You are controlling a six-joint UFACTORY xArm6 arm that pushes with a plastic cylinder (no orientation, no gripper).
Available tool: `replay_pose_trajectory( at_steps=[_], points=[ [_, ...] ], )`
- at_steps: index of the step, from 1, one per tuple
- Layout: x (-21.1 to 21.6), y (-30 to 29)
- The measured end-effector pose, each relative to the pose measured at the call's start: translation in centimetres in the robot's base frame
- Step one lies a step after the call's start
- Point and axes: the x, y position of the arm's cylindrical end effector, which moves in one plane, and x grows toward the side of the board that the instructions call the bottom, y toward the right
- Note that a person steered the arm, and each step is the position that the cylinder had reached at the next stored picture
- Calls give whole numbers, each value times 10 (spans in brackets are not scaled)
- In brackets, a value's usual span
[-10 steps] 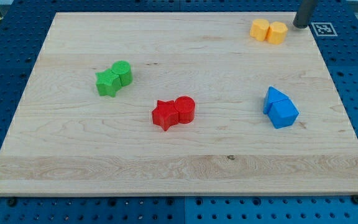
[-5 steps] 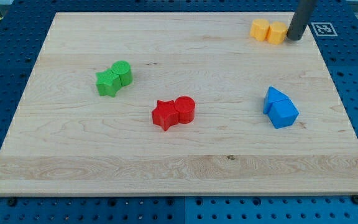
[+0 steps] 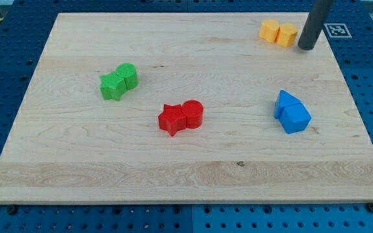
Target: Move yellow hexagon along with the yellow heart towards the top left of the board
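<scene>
Two yellow blocks sit side by side at the board's top right. The left one (image 3: 270, 30) looks like the heart and the right one (image 3: 287, 33) like the hexagon, but the shapes are hard to make out. My tip (image 3: 307, 47) is on the board just right of and slightly below the right yellow block, very close to it or touching it. The dark rod rises out of the view's top.
A green star (image 3: 112, 86) and green cylinder (image 3: 128, 76) sit at the left. A red star (image 3: 171, 119) and red cylinder (image 3: 193, 114) are in the middle. Two blue blocks (image 3: 291, 111) lie at the right. A marker tag (image 3: 337, 30) lies beyond the board's top right corner.
My tip has moved down the view and slightly left, from near the board's top edge to beside the right yellow block. The blocks have barely moved.
</scene>
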Motion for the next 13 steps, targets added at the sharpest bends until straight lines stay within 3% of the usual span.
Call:
replay_pose_trajectory(
  at_steps=[1,4,6,8,11,13],
  points=[
    [5,-9],
    [-41,-21],
    [-46,14],
    [-121,22],
    [-117,-13],
    [-92,-15]
  ],
)
